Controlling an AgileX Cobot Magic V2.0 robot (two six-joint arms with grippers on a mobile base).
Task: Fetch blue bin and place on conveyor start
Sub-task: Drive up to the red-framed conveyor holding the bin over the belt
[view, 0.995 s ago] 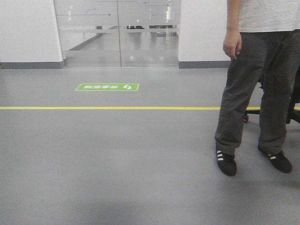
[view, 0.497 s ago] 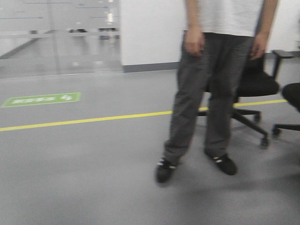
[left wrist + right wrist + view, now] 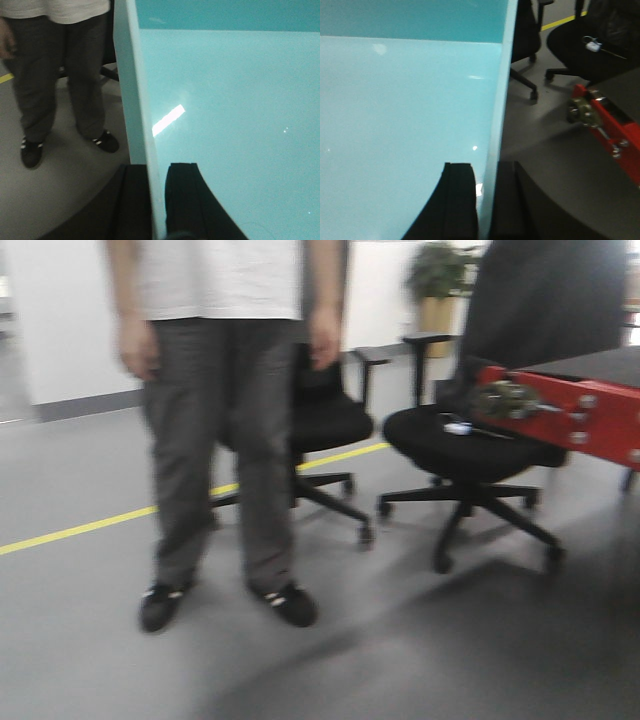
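The blue bin (image 3: 225, 100) fills both wrist views as a pale aqua tub with smooth walls, held off the grey floor. My left gripper (image 3: 157, 172) is shut on its left wall, one black finger (image 3: 135, 200) outside and one inside. My right gripper (image 3: 485, 170) is shut on the right wall of the blue bin (image 3: 395, 100) in the same way. The conveyor start (image 3: 600, 365) shows at the far right as a dark flat surface on a red end frame (image 3: 605, 125), just right of the bin. The front view shows neither gripper.
A person (image 3: 220, 420) in grey trousers stands close ahead on the left. Two black swivel chairs (image 3: 470, 450) (image 3: 320, 420) stand between the person and the red frame. A yellow floor line (image 3: 70, 530) crosses the grey floor. A potted plant (image 3: 440, 280) stands at the back.
The front view has swung to the right. The glass door and green floor sign have left the frame, the person has shifted left, and the chairs and red frame have come in.
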